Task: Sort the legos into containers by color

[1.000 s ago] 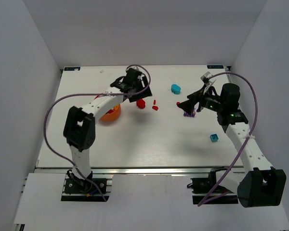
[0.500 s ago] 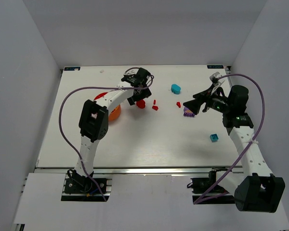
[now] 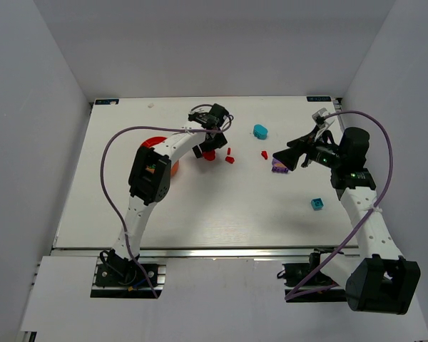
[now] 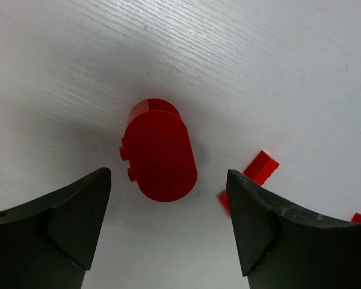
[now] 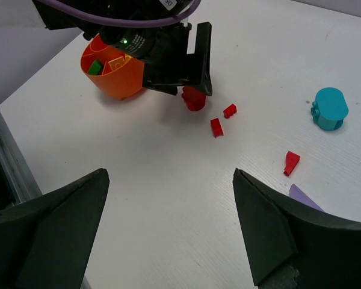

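Left arm reaches far across the white wood-grain bench (image 3: 200, 206), elbow folded high, wrist tipped down. The left gripper (image 4: 168, 223) hangs with its jaws spread wide, straddling the red round-ended plastic lego (image 4: 159, 153) and touching nothing. That piece lies flat in the bench's far half, about midway between the left and right edges. Its long axis runs across the line between the fingers, slightly slanted, with two side studs facing the left finger.

Small red bricks (image 5: 230, 110) sit just beside it toward the right edge. The round orange plastic bowl (image 5: 111, 81) stands nearer the left edge, with green and yellow bricks inside.

Right arm is cocked inward over the right half. The right gripper (image 5: 168, 229) also gapes, empty, above a purple piece (image 3: 278, 167). A cyan round brick (image 5: 330, 107) lies toward the far edge. Plain white walls box it all in.
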Tool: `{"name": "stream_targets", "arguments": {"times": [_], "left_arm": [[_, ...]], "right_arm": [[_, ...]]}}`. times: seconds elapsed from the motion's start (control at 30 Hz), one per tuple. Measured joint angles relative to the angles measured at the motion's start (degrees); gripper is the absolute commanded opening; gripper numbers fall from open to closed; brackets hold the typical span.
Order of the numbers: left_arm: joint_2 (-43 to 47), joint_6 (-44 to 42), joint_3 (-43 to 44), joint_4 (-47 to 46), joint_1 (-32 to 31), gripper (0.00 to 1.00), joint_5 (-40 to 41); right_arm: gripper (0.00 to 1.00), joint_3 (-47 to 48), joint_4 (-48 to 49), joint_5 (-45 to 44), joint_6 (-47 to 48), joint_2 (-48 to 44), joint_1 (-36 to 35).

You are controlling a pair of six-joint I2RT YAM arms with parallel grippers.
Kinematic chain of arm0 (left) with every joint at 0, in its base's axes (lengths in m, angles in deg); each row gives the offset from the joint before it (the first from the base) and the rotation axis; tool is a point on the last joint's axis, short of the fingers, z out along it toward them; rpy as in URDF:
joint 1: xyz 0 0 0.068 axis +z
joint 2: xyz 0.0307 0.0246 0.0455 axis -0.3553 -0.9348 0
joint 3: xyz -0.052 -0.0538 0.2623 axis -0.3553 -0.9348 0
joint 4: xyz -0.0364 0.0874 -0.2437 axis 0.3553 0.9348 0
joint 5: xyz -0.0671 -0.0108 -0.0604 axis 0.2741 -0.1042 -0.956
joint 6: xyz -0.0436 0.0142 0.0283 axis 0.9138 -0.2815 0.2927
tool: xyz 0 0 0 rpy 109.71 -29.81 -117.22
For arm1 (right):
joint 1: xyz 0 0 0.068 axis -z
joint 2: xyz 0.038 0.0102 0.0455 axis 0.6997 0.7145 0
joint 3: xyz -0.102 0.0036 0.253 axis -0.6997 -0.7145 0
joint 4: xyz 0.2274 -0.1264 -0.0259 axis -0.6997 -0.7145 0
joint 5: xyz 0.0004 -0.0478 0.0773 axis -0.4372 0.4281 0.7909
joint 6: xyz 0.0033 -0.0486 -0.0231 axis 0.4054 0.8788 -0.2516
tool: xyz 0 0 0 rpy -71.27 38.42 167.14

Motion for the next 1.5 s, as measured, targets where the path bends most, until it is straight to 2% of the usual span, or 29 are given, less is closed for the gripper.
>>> {"name": "stream_targets", "arguments": {"times": [0.37, 0.83, 0.93, 1.07, 1.1, 1.2, 1.23, 1.33, 1.4, 1.5], "left_arm": [[-1.9, -0.5, 1.5, -0.8, 0.0, 0.83, 2.2], [-4.2, -2.1, 1.8, -2.6, 0.4, 0.66, 3.2], [-4.2, -2.6, 1.8, -3.1, 0.5, 0.58, 3.2], [-4.2, -4.5, 1.8, -4.3, 0.7, 0.37, 2.3], [-4.2, -5.0, 1.8, -4.7, 0.7, 0.28, 1.8], [-4.2, -7.7, 1.8, -6.6, 0.8, 0.15, -0.3], [-4.1, -9.3, 1.6, -7.7, 0.8, 0.14, -1.8], [-1.8, -15.6, -2.4, -13.1, 0.8, 0.1, -7.5], [2.6, -20.5, -8.6, -17.5, 0.8, 0.09, -11.9], [14.3, -27.6, -22.0, -25.4, 0.7, 0.1, -20.2]], "right_arm": [[0.89, 0.0, 0.1, 0.4, -0.1, 0.0, 0.0], [0.88, 0.0, 0.1, 0.8, -0.1, 0.0, 0.9], [0.88, 0.0, 0.1, 0.9, -0.2, 0.0, 1.2], [0.88, 0.0, 0.1, 1.4, -0.2, 0.0, 1.6], [0.88, 0.0, 0.1, 1.6, -0.2, 0.0, 1.7], [0.88, 0.0, 0.1, 2.3, -0.2, 0.0, 1.9], [0.88, 0.0, 0.1, 2.8, -0.2, 0.2, 1.9], [0.89, 0.0, 0.0, 5.5, 0.1, 1.4, 1.9], [0.89, 0.0, -0.1, 7.1, 0.3, 2.9, 1.9], [0.85, 0.0, -0.4, 8.7, 0.3, 4.8, 1.9]]}}
